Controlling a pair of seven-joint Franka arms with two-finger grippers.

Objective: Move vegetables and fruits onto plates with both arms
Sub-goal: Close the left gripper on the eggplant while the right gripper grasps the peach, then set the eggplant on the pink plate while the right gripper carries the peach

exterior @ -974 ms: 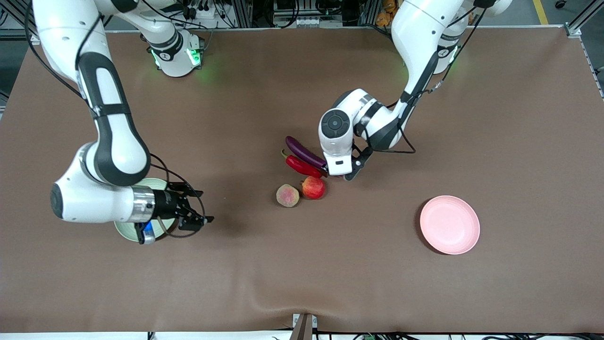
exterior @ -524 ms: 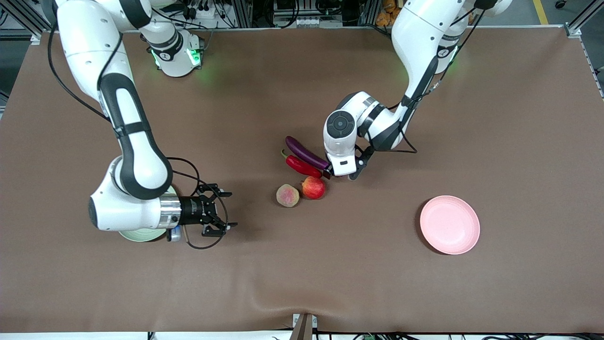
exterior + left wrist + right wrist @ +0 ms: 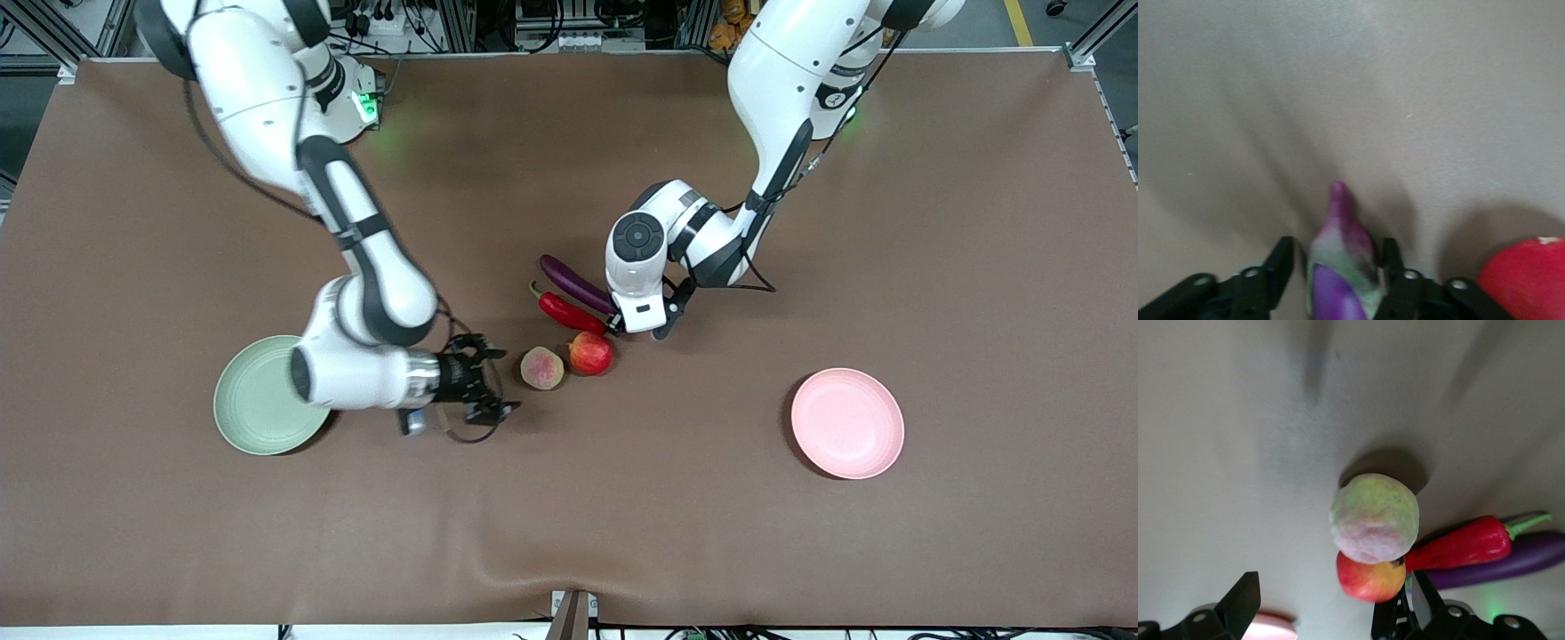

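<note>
Purple eggplant (image 3: 1338, 267) sits between the left gripper's closing jaws; right gripper (image 3: 498, 384), jaws open, hovers at the peach's (image 3: 542, 368) nine o'clock.

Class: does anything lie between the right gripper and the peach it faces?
Nothing visible. The open right gripper faces the peach across bare table; the apple sits beside the peach, toward the left arm's end.

Purple eggplant (image 3: 576, 284), red chili (image 3: 569, 313), red-orange apple (image 3: 590, 354), mint plate (image 3: 258, 411), pink plate (image 3: 847, 424)
</note>
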